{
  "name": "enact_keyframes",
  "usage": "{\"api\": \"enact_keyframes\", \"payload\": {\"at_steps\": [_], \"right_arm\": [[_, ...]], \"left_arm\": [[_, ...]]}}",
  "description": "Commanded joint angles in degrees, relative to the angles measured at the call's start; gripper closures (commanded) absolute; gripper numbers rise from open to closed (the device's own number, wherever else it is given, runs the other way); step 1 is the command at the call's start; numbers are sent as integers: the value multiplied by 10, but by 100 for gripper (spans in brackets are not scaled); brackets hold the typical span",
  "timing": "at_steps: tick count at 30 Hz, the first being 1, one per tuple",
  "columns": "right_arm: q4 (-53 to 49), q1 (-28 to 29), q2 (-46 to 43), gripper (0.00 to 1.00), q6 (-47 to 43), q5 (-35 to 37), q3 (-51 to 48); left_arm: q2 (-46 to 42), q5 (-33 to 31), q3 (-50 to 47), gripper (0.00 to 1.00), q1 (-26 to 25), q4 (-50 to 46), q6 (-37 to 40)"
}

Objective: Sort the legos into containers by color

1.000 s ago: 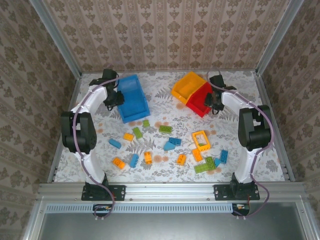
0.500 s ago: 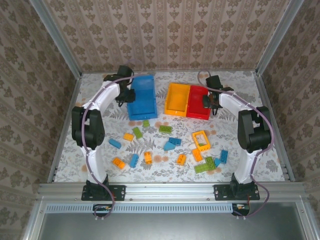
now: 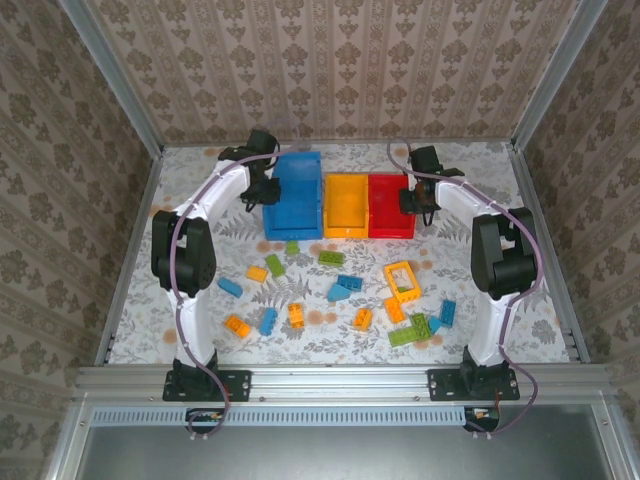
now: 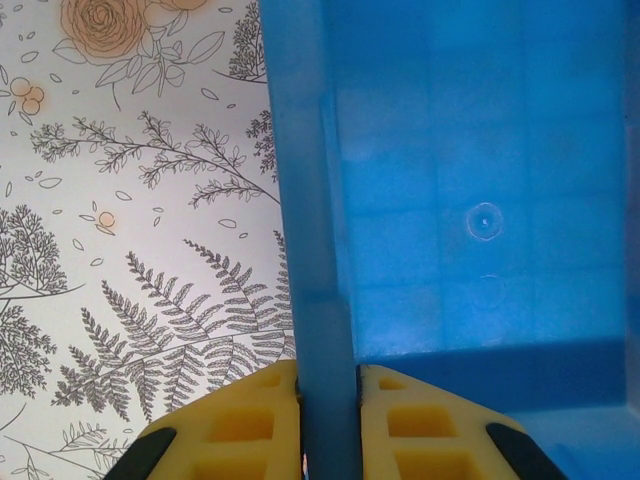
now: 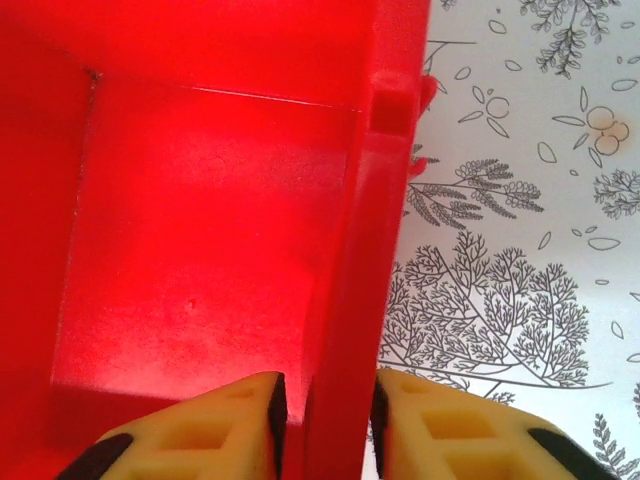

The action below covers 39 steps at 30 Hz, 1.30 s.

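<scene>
Lining up bins: blue bin (image 3: 300, 222), yellow bin (image 3: 345, 228) and red bin (image 3: 392, 230) just dragged into one far row | left gripper (image 4: 328, 378) pinching blue wall | right gripper (image 5: 328, 388) straddling red wall, clamp unclear | legos (image 3: 340, 287) all loose on worktop (image 3: 530, 290), sorting unstarted

The top camera sits high behind the arm bases, facing down and far over the whole bench (image 3: 200, 330). The wrist cameras look down from very close: one past the left end effector (image 4: 328, 385) at the blue bin (image 4: 480, 220), its left wall; one past the right end effector (image 5: 325, 390) at the red bin (image 5: 200, 220), its right wall. Both bins show from above too.
</scene>
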Motion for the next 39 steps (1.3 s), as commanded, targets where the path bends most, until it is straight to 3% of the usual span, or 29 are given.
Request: {"api": "enact_keyframes", "payload": {"at_steps": [1, 4, 11, 18, 22, 28, 34, 39], "right_arm": [[-14, 3, -21, 56, 19, 11, 13], [-14, 5, -65, 50, 36, 24, 5], [-14, 7, -241, 40, 110, 18, -62], [-81, 35, -437, 40, 224, -43, -174], [-139, 42, -556, 39, 284, -73, -241], [-231, 54, -688, 37, 360, -122, -293], [-314, 56, -746, 34, 371, -91, -262], [-324, 57, -753, 34, 364, -89, -252]], "left_arm": [[-26, -7, 3, 64, 1, -37, -40], [-65, -4, -7, 48, -1, -38, -74], [-191, -6, -54, 43, -44, -45, -197], [-269, 33, -183, 52, -215, 41, -391], [-229, 36, -204, 56, -322, 79, -497], [-118, 46, -144, 55, -411, 100, -561], [-12, 76, -66, 55, -434, 102, -574], [43, 80, -23, 54, -429, 93, -574]]}}
